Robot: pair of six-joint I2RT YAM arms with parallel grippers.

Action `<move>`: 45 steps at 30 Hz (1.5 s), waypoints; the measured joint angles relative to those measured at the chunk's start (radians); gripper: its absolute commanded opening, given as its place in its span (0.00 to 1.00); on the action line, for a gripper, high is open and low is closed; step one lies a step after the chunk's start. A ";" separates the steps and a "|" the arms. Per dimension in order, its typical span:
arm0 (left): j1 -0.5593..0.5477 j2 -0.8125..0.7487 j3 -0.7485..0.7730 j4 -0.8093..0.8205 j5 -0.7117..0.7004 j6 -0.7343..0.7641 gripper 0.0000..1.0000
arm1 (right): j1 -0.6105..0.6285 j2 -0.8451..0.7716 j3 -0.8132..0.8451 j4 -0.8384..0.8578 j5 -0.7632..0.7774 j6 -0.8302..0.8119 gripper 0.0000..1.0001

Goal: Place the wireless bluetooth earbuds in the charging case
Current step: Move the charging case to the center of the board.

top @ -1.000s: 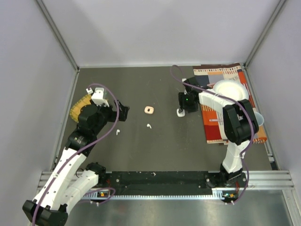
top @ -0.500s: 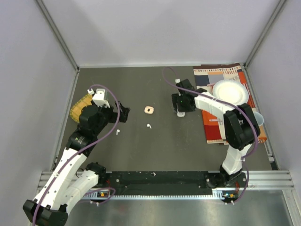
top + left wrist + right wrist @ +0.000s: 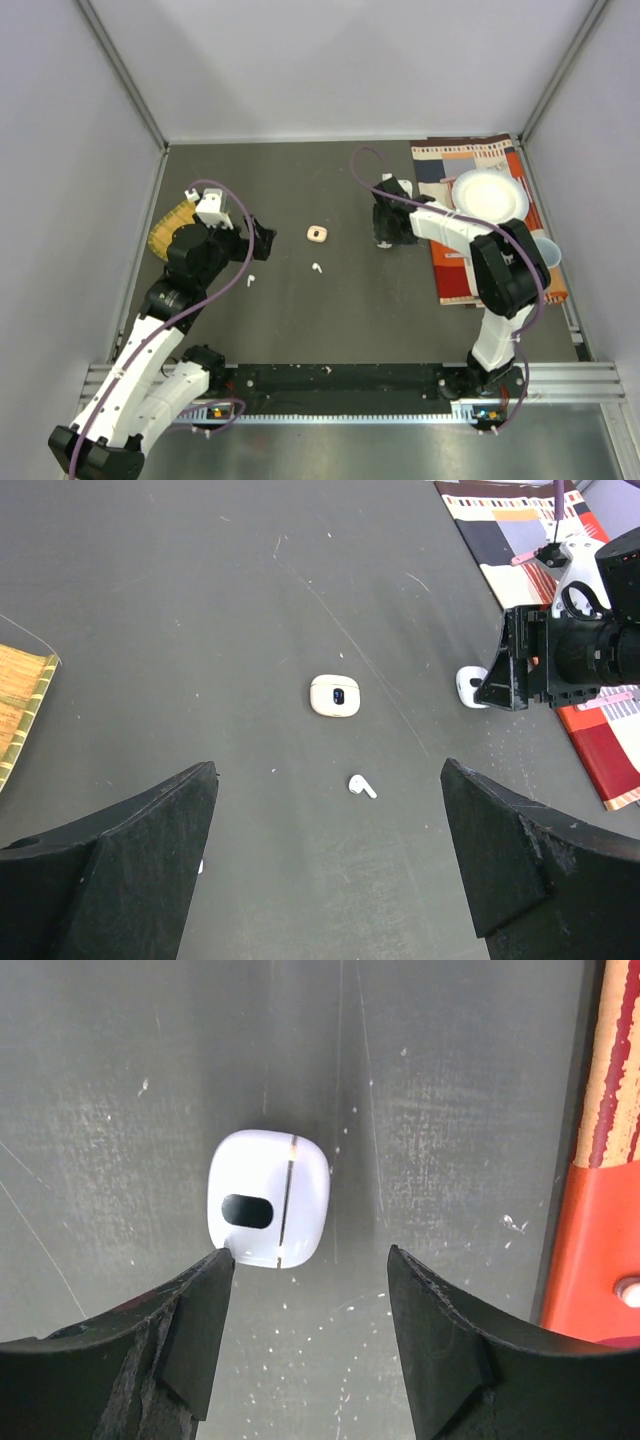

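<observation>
A white charging case (image 3: 268, 1198) lies shut on the dark table, just beyond the left fingertip of my right gripper (image 3: 308, 1260). That gripper is open and nothing sits between its fingers. The left wrist view shows this case (image 3: 470, 687) beside the right arm. A second, peach charging case (image 3: 318, 234) (image 3: 334, 695) rests mid-table. One white earbud (image 3: 317, 268) (image 3: 361, 786) lies just in front of it. Another earbud (image 3: 251, 281) lies close under my left gripper (image 3: 264, 240) (image 3: 328, 770), which hangs wide open and empty above the table.
A patterned orange cloth (image 3: 500, 270) covers the right side, with a white plate (image 3: 489, 195) and a pale cup (image 3: 553, 256) on it. A yellow woven mat (image 3: 168, 228) lies at the left, behind the left arm. Grey walls close in the table.
My right gripper has turned a little over the white case, and its jaws have spread wider, off the case. The left arm has not moved.
</observation>
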 measured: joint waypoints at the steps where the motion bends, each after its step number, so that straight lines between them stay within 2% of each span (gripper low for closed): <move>1: 0.000 0.000 0.000 0.000 0.000 0.000 0.98 | 0.000 0.002 0.000 0.007 -0.002 0.000 0.63; 13: 0.000 0.000 0.000 0.000 0.000 0.000 0.98 | 0.000 0.029 0.000 0.062 -0.048 0.020 0.66; 23: 0.000 0.018 0.000 0.000 0.000 -0.003 0.98 | 0.000 0.057 0.003 0.049 -0.047 0.224 0.68; 29: 0.000 0.016 0.000 -0.001 0.000 -0.003 0.98 | -0.001 0.108 0.082 0.002 -0.035 0.277 0.68; 34: 0.000 0.015 -0.003 -0.001 0.000 -0.004 0.98 | -0.012 0.122 0.106 -0.026 -0.022 0.386 0.67; 40: 0.000 0.015 -0.004 -0.002 0.000 -0.003 0.98 | -0.021 0.133 0.128 -0.070 -0.024 0.525 0.58; 45: 0.000 0.010 -0.007 -0.006 -0.001 -0.004 0.98 | -0.021 0.134 0.129 -0.082 -0.031 0.545 0.41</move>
